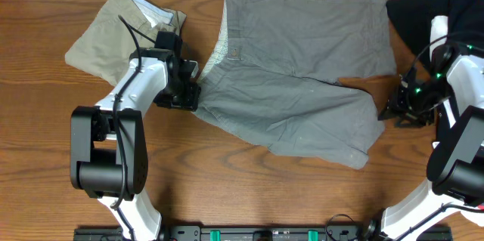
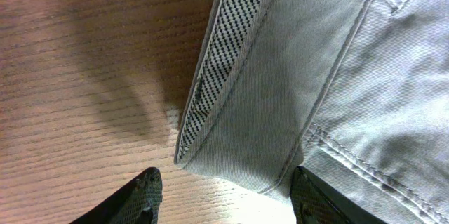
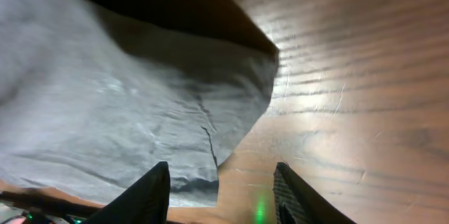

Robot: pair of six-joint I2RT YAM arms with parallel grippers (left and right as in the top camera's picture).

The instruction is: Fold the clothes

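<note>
The grey shorts (image 1: pixel 302 75) lie spread across the middle of the table, waistband to the left and legs to the right. My left gripper (image 1: pixel 193 94) is at the waistband's left end. In the left wrist view it (image 2: pixel 224 199) stands open, with the waistband corner (image 2: pixel 231 147) and its dotted lining just ahead of the fingers. My right gripper (image 1: pixel 387 111) sits by the near leg's right hem. It (image 3: pixel 221 196) is open too, with the grey hem (image 3: pixel 140 112) lying loose between and ahead of the fingers.
Khaki-green shorts (image 1: pixel 121 33) lie folded at the back left, close behind my left arm. A black garment (image 1: pixel 427 10) is bunched at the back right beside the right arm. Bare wooden table (image 1: pixel 249 188) runs along the front.
</note>
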